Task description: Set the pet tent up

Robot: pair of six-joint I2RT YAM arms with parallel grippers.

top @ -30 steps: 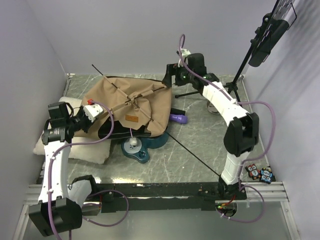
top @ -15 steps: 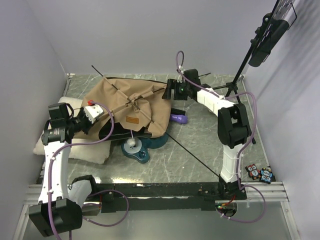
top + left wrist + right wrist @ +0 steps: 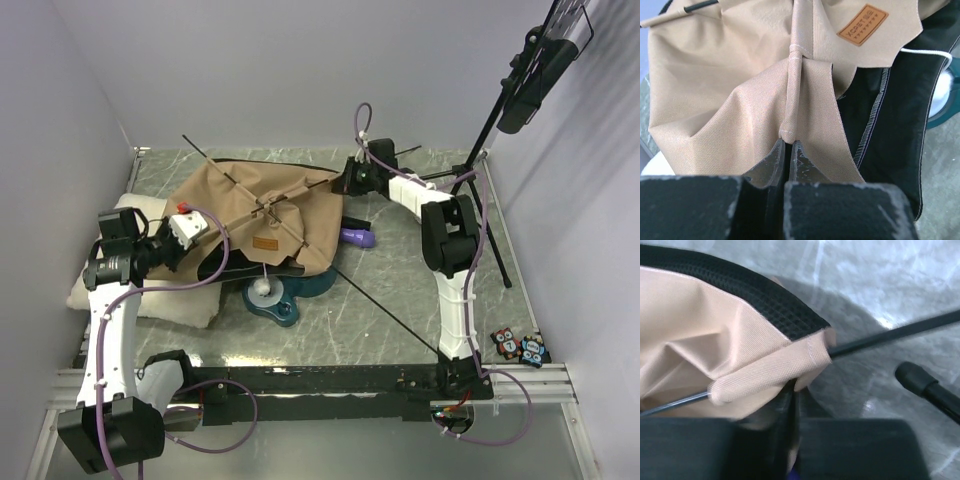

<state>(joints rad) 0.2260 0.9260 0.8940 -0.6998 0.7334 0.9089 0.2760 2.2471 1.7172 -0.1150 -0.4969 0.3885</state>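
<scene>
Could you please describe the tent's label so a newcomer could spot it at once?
Find the tan fabric pet tent on the grey marbled table. On its near side, past the white pompom, sits the small brown rectangular label patch, the only lettered tag.

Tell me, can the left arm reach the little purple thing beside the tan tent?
Probably not. The left gripper is shut on the tan fabric pet tent, which lies between it and the small purple object.

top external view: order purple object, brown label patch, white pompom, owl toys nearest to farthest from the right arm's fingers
1. purple object, just toward the bases
2. brown label patch, further left
3. white pompom, left, nearer the bases
4. owl toys, near right corner
</scene>
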